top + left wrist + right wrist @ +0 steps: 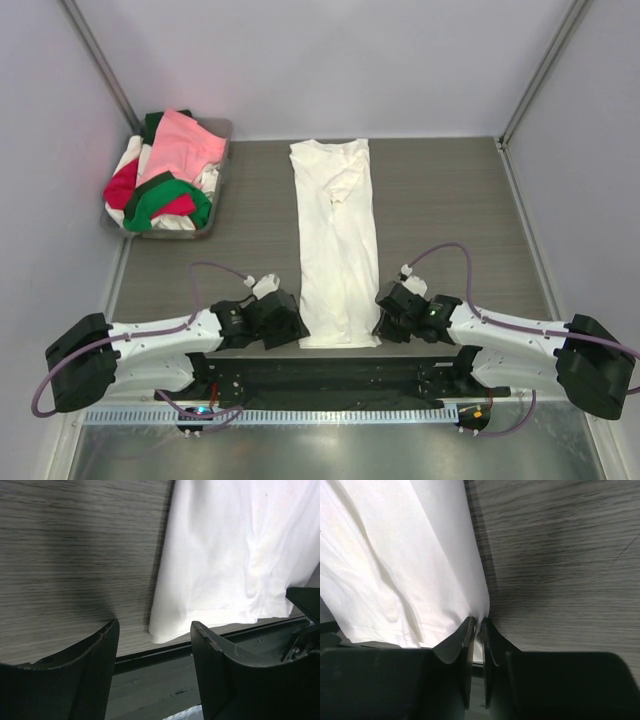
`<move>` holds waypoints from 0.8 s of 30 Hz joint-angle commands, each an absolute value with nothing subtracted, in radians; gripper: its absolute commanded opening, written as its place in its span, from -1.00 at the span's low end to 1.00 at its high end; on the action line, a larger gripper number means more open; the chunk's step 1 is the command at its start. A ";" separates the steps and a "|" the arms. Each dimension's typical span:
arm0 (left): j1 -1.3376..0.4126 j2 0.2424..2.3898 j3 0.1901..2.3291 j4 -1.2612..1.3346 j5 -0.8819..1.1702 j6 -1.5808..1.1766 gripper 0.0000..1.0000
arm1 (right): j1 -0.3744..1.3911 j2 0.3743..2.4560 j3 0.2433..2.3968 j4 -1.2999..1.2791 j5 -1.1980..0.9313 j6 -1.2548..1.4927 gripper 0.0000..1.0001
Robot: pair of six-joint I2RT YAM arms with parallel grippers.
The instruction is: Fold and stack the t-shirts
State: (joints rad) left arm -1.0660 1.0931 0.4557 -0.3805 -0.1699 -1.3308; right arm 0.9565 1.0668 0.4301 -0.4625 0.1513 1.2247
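We are looking at a white t-shirt [337, 240] lying flat, folded lengthwise into a narrow strip, collar far, hem near. Its near right corner is sitting pinched between our right fingers [456, 647]. The near left corner is lying just ahead of our spread left fingers [92, 667], untouched. The other t-shirts [165, 185], pink, red, green and white, are lying crumpled well beyond the left fingers.

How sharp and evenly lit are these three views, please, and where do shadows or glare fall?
Top external: sharp, evenly lit, mild glare on the near metal strip. Left wrist: the left gripper is dark and blurred, with a soft shadow on the table. Right wrist: the white t-shirt is bright, folds readable.
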 commanded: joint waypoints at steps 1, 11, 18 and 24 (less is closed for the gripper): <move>-1.106 1.120 0.439 -0.301 -0.172 -1.368 0.22 | 0.966 1.077 0.391 -0.463 0.163 1.236 -0.67; -1.150 1.219 0.439 -0.288 -0.209 -1.411 -0.47 | 0.966 1.066 0.374 -0.463 0.156 1.227 -0.98; -1.169 1.218 0.535 -0.409 -0.239 -1.405 -0.99 | 0.968 1.013 0.385 -0.520 0.149 1.220 -0.98; -1.301 1.118 0.684 -0.677 -0.354 -1.508 -0.99 | 1.012 0.951 0.475 -0.655 0.170 1.242 -0.98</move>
